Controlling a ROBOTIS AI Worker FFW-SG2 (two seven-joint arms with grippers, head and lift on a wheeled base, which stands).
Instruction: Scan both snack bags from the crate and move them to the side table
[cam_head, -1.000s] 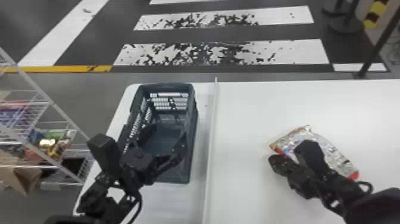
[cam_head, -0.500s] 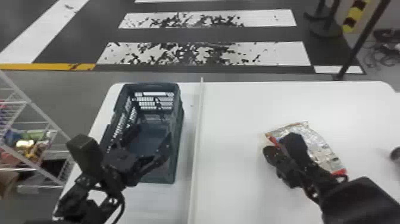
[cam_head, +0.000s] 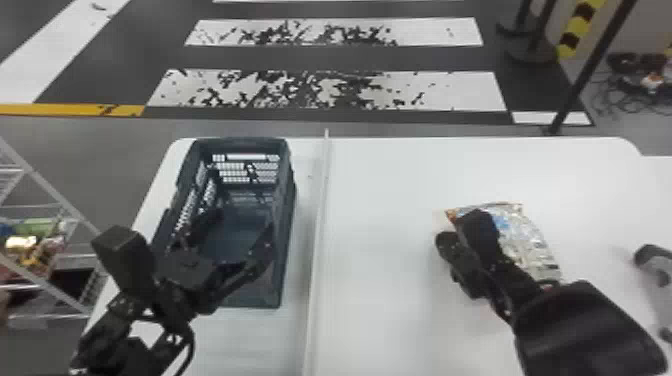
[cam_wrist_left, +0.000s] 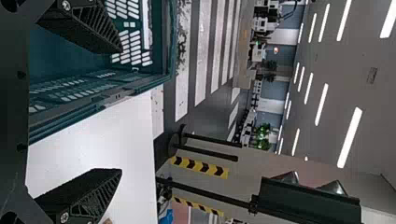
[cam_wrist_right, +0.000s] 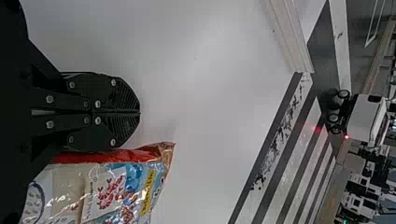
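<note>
While one snack bag (cam_head: 530, 245) lies on the white worktop (cam_head: 380, 210) at the centre right of the head view, beyond the pale divider (cam_head: 318, 225) from the crate (cam_head: 286, 240), the job looks part done at most. That bag is out of the crate, but whether it has been scanned cannot be told, nor whether this is its final place. The other bag's stage cannot be settled either, and the left arm hides part of the crate, left of centre in the frame. Any scan outstanding and the final placing on the side table would be what is left.

The bag lies flat, slanting from upper left to lower right in the head view. Its wrapper is shiny and creased, with a red border, an orange-brown corner, and blue, red and yellow printing; it looks soft and likely to slide or crumple if nudged.

The right tool (cam_wrist_right: 139, 113) is closed, its two fingers meeting with nothing between them, just beside the bag's red edge; contact is unclear. The left tool (cam_wrist_left: 119, 111) is spread wide and holds nothing, over the crate in the left half of the head view.
</note>
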